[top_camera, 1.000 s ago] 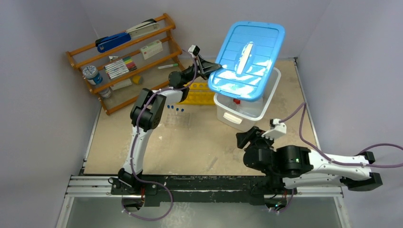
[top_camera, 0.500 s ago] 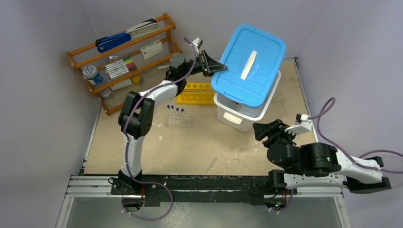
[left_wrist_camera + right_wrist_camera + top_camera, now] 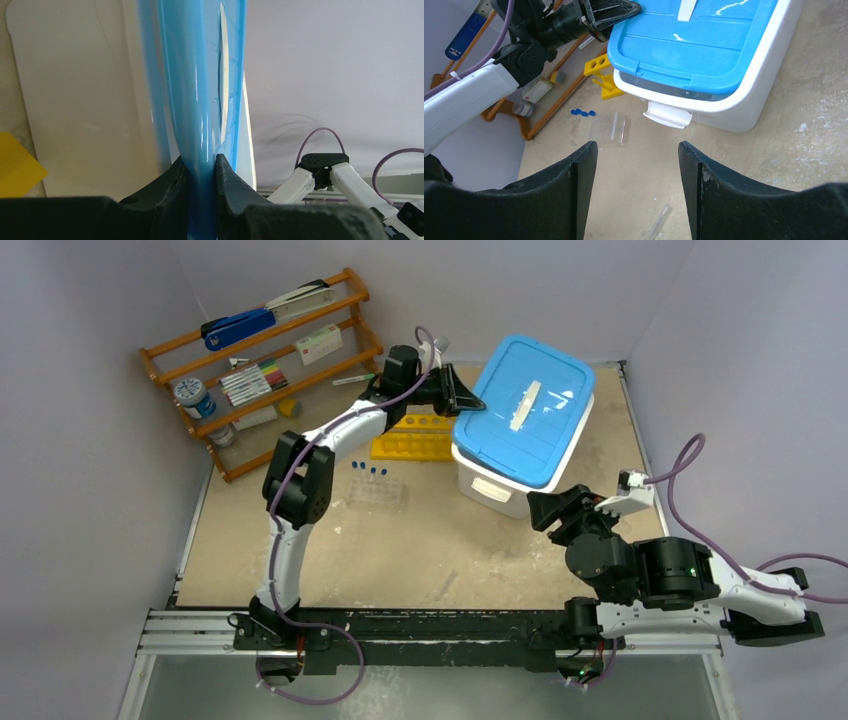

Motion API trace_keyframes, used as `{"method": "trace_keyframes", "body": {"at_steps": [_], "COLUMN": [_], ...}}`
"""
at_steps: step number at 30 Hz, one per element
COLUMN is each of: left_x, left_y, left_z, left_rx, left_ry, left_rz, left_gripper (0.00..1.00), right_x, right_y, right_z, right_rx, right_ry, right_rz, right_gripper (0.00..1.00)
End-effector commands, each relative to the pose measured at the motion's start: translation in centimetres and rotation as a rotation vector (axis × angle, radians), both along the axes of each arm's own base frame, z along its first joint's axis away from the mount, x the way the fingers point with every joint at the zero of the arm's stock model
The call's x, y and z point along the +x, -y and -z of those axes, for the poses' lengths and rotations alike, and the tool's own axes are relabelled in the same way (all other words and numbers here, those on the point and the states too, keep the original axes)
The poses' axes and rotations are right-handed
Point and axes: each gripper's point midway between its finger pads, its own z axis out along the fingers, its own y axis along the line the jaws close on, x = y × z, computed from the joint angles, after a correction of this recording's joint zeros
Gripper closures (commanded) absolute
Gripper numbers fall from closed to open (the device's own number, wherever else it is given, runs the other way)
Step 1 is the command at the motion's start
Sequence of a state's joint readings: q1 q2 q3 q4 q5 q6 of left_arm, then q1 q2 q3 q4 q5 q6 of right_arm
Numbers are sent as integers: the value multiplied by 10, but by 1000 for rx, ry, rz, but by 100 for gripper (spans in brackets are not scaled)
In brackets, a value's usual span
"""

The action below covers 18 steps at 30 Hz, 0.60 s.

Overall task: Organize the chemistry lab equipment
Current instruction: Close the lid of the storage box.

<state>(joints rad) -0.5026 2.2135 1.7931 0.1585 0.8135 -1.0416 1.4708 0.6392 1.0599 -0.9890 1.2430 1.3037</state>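
My left gripper (image 3: 465,400) is shut on the left edge of the blue lid (image 3: 525,410), which lies almost flat on the white bin (image 3: 500,488). In the left wrist view the lid's rim (image 3: 195,90) stands pinched between both fingers (image 3: 202,162). The yellow rack (image 3: 410,437) sits just left of the bin. The clear tube tray (image 3: 378,495) holds blue-capped tubes (image 3: 368,469). My right gripper (image 3: 545,510) hangs open near the bin's front corner, holding nothing (image 3: 638,150). A loose clear tube (image 3: 659,220) lies on the table below it.
The wooden shelf (image 3: 260,360) with a blue stapler, markers and boxes leans at the back left. The bin's white latch (image 3: 669,114) sticks out at its front. Grey walls close in on three sides.
The left gripper has brought the blue lid down from a raised tilt onto the bin. The right arm rose, shifting slightly to the right.
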Motion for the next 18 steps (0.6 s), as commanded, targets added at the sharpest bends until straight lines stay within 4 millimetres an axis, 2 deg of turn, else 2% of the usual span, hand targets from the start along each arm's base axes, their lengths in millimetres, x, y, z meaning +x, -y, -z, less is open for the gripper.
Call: {"method": "trace_keyframes", "body": {"at_steps": [1, 6, 9, 13, 16, 18], "left_x": [-7, 7, 0, -6, -4, -12], "left_y": [2, -21, -25, -31, -38, -42], "left_z": [13, -49, -84, -109, -118, -128], "left_rx": [59, -171, -322, -444, -503, -564], "left_ry": [43, 74, 73, 59, 38, 15], "left_rz": [39, -3, 33, 69, 75, 111], "left_gripper": [100, 100, 100, 100, 100, 100], "right_x": [4, 3, 3, 3, 3, 3], "right_y": [1, -1, -3, -5, -6, -5], "right_z": [-9, -6, -5, -5, -3, -2], "right_rx": [-10, -18, -19, -17, -14, -9], "right_ry": [38, 31, 33, 34, 29, 25], "right_rz": [24, 12, 12, 10, 9, 9], "right_gripper": [37, 37, 37, 37, 37, 37]}}
